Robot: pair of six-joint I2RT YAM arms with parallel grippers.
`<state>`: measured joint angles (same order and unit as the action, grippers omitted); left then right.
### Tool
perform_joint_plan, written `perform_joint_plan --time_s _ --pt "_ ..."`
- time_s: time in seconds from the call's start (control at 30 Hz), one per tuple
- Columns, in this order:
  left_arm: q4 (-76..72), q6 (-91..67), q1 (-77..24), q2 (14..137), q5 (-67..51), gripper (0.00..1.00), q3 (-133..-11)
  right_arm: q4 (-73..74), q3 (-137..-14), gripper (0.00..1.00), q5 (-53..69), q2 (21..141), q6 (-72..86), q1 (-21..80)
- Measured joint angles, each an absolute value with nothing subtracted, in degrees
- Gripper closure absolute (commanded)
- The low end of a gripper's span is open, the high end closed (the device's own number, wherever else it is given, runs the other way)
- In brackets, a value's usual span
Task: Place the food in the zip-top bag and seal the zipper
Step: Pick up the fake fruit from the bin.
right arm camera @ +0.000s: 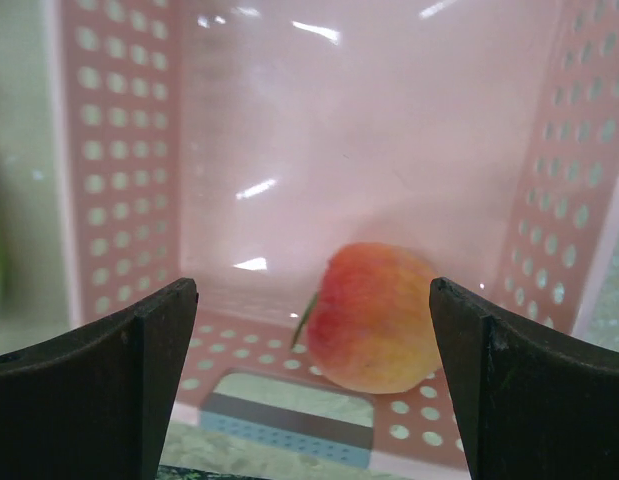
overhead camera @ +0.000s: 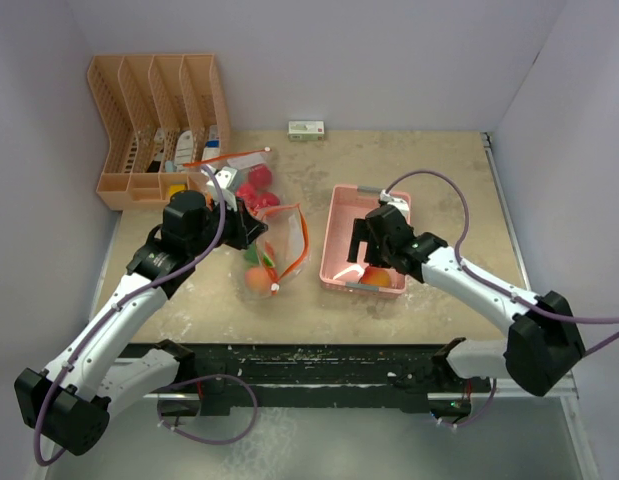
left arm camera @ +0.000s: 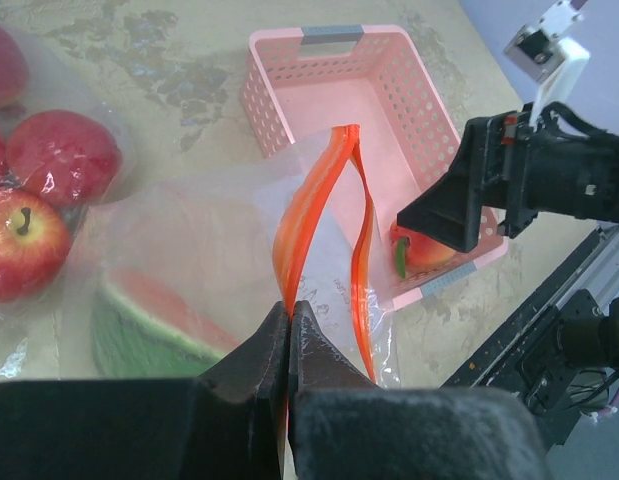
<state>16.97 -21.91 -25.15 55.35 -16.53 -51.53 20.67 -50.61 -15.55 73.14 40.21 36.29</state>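
The clear zip-top bag [overhead camera: 277,250] with an orange zipper [left arm camera: 311,195] lies left of the pink basket [overhead camera: 341,215], its mouth held open. My left gripper [left arm camera: 289,306] is shut on one orange zipper strip; it also shows in the top view [overhead camera: 251,226]. Inside the bag are a watermelon slice [left arm camera: 149,320] and an orange peach [overhead camera: 257,280]. Red apples [left arm camera: 61,155] lie under clear plastic behind it. My right gripper [right arm camera: 311,300] is open inside the basket, its fingers on either side of a single peach [right arm camera: 374,320], not touching it; that peach also shows from above [overhead camera: 377,277].
An orange slotted organiser rack [overhead camera: 154,130] stands at the back left. A small white and green box [overhead camera: 306,129] lies by the back wall. Walls close in on the left, the back and the right. My right arm [left arm camera: 534,180] hangs over the basket's near end.
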Motion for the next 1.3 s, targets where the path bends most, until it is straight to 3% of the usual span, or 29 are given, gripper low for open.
perform_joint_plan --time_s 0.33,0.53,0.6,0.73,0.83,1.1,1.3 --pt "16.9 -21.7 -25.1 55.0 -16.5 1.0 -51.4 23.4 -47.1 0.01 -14.8 75.9 42.5 35.2" --pt "16.9 -21.5 -25.1 55.0 -16.5 1.0 -50.9 21.6 -46.2 0.0 -12.2 83.4 42.4 35.2" --pt "16.9 -21.5 -25.1 55.0 -16.4 1.0 -50.7 20.4 -45.6 0.07 -11.0 84.9 42.3 35.2" --pt "16.9 -21.5 -25.1 55.0 -16.4 1.0 -50.7 18.2 -45.5 0.38 -9.5 84.7 42.0 35.2" --pt "17.0 -21.5 -25.1 55.0 -16.4 1.0 -50.7 17.5 -45.5 0.45 -9.3 84.3 41.7 35.2" --pt "17.0 -21.5 -25.1 55.0 -16.3 1.0 -50.7 18.2 -47.0 0.43 -8.7 73.8 38.6 35.2" --pt "17.0 -21.5 -25.1 54.9 -16.3 1.0 -50.7 10.0 -50.1 0.43 3.6 63.3 35.3 36.6"
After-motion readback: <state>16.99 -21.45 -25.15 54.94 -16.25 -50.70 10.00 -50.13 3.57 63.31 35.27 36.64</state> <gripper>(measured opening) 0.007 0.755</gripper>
